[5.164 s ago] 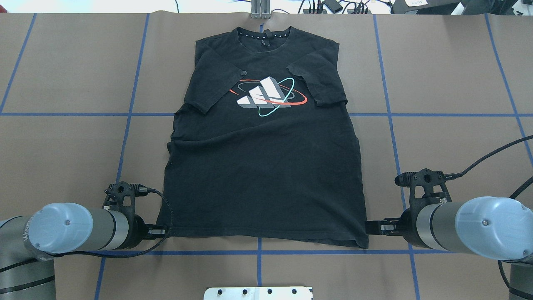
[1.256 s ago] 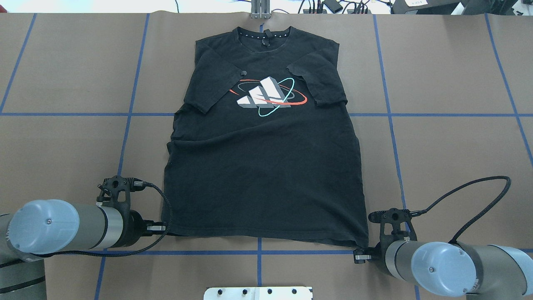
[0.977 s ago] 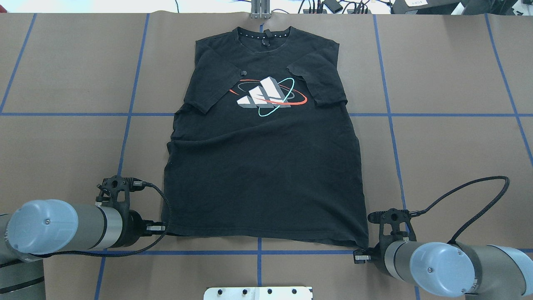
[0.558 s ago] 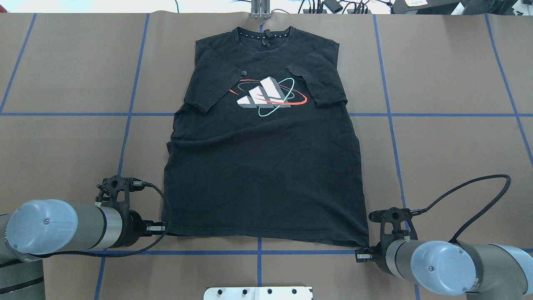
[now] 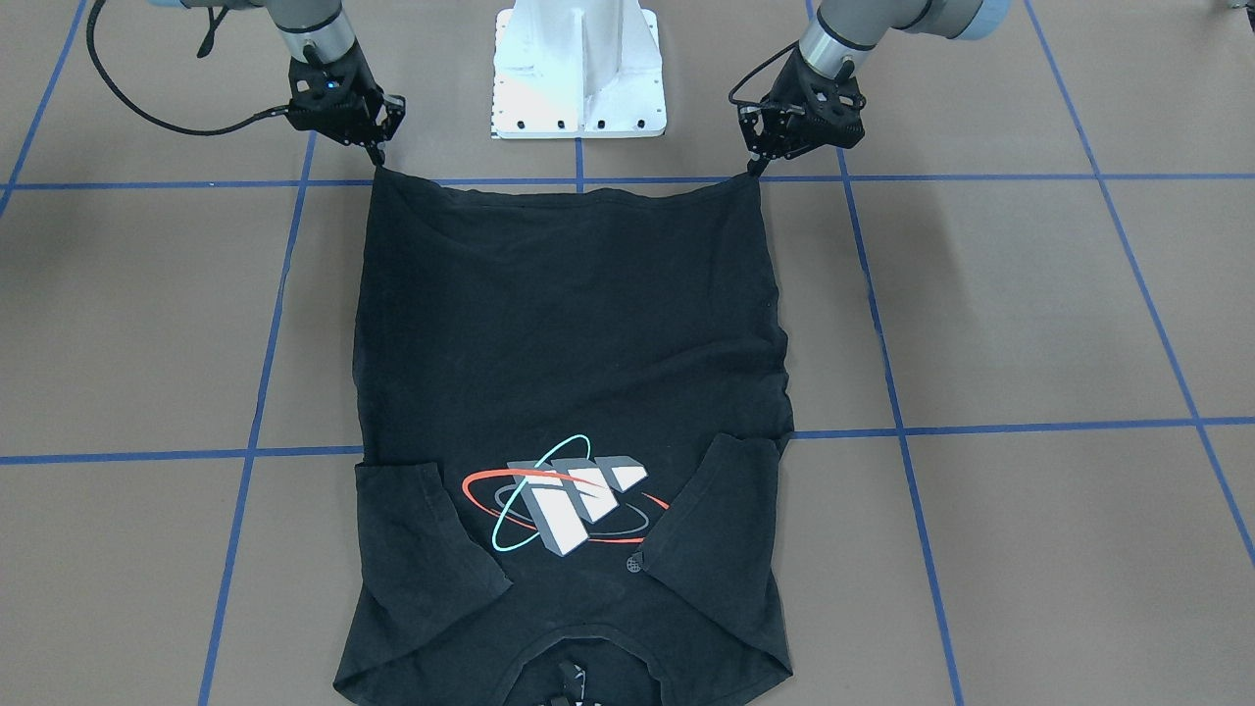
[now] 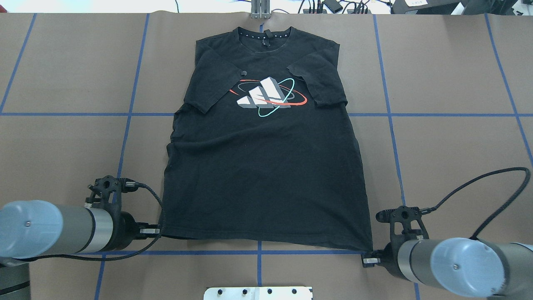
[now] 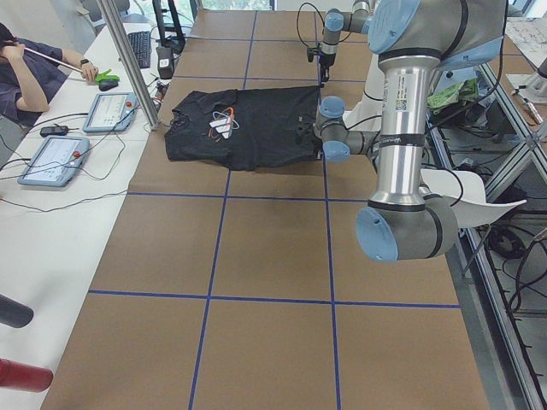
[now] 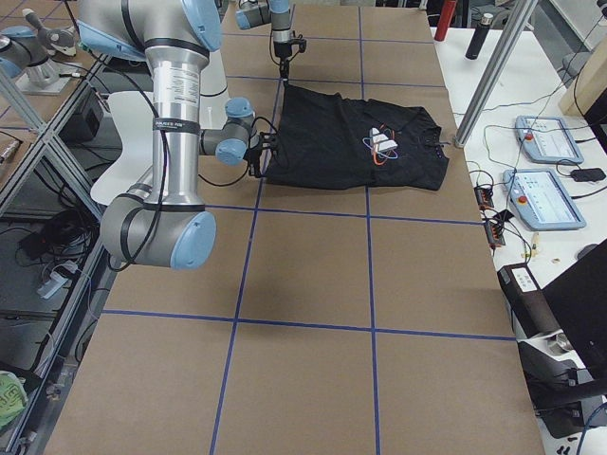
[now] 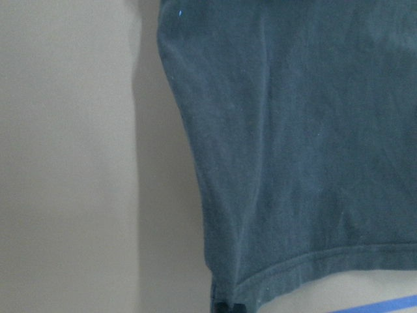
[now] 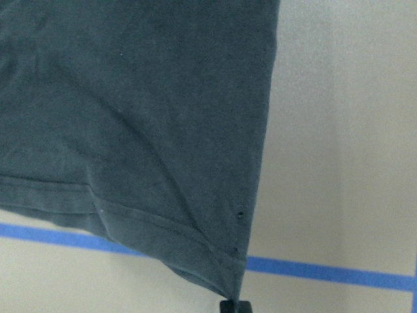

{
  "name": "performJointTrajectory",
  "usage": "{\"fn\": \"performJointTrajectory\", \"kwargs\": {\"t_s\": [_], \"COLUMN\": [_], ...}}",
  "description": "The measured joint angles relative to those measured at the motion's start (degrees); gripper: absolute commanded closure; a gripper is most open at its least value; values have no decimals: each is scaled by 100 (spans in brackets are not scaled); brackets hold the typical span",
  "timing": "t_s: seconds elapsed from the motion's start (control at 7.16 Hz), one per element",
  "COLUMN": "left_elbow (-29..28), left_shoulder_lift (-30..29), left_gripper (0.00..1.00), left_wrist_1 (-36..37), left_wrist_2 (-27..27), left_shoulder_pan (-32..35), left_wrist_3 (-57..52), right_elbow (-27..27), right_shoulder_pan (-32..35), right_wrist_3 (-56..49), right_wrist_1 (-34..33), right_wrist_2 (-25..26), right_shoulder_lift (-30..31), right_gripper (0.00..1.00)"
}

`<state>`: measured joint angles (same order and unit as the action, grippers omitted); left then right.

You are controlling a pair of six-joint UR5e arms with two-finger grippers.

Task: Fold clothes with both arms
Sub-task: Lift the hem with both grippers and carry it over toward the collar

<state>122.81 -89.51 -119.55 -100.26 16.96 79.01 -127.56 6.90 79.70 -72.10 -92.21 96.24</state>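
Mostly flat, lightly creased blk tee [image 6: 266, 179]

the black short-sleeved cloth t-shirt [image 6: 266, 175] lies flat, print up, midway across the brown paper-covered tabletop [image 6: 449, 75], with its collar at the far edge, its hem nearest the robot and both sleeves folded in over the chest. the left arm's fingers [image 6: 155, 230] pinch the hem's left corner, the right arm's fingers [image 6: 368, 261] its right corner. the white metal pedestal base [image 5: 578, 69] stands behind the hem, between the arms.
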Motion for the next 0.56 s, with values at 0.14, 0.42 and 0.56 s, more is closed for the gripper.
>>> {"fn": "performJointTrajectory", "kwargs": {"t_s": [0.14, 0.42, 0.56], "left_elbow": [315, 1056, 1324], "left_shoulder_lift": [260, 896, 1118], "left_gripper": [100, 100, 100], "left_wrist_1": [0, -14, -20], "left_wrist_2": [-212, -905, -1245], "left_shoulder_pan": [0, -50, -121], "left_wrist_3": [2, 8, 11], "right_elbow": [-336, -988, -1316], "right_shoulder_pan": [-194, -814, -1128], "right_wrist_3": [-30, -49, -50], "right_wrist_1": [1, 1, -3], "right_wrist_2": [-138, -331, -350], "right_shoulder_lift": [213, 550, 702], "right_gripper": [100, 100, 100]}}
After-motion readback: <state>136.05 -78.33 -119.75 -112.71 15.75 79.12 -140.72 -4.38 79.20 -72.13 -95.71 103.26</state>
